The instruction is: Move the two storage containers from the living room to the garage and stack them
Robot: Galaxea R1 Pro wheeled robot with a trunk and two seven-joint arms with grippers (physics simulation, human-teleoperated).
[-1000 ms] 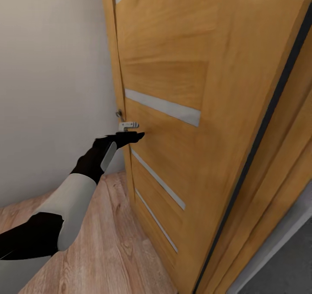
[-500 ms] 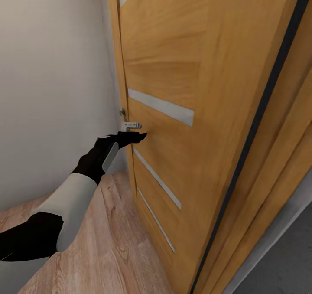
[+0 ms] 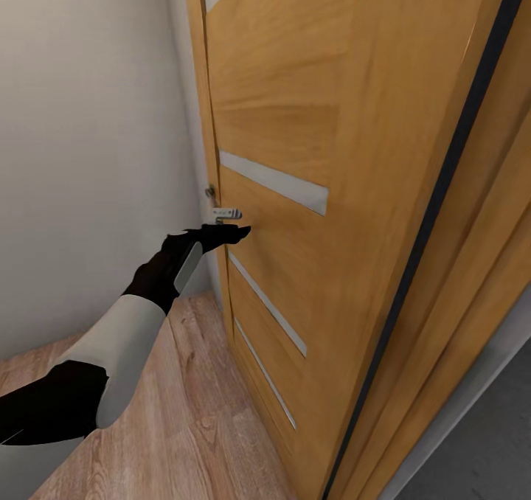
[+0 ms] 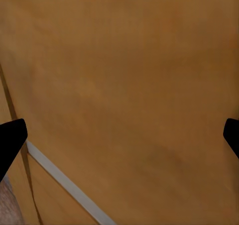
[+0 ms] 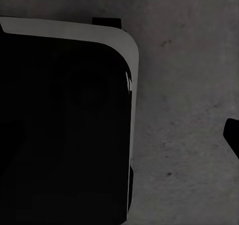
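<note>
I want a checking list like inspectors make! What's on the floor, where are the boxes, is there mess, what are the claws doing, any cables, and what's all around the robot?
Surface: light wood plank floor by the door; a strip of dark grey floor past the door's edge.
Job's things: nothing seen; no orange-red bins in these views.
Clutter: nothing seen.
Claws: left claw reaches to the wooden door, just under the metal handle; its fingertips sit wide apart in the left wrist view, so it is open with nothing in it. Right claw: one fingertip over speckled grey concrete; open or shut cannot be told.
Cables: nothing seen.
Surroundings: pale wall beside the door; pale stripes across the door.
</note>
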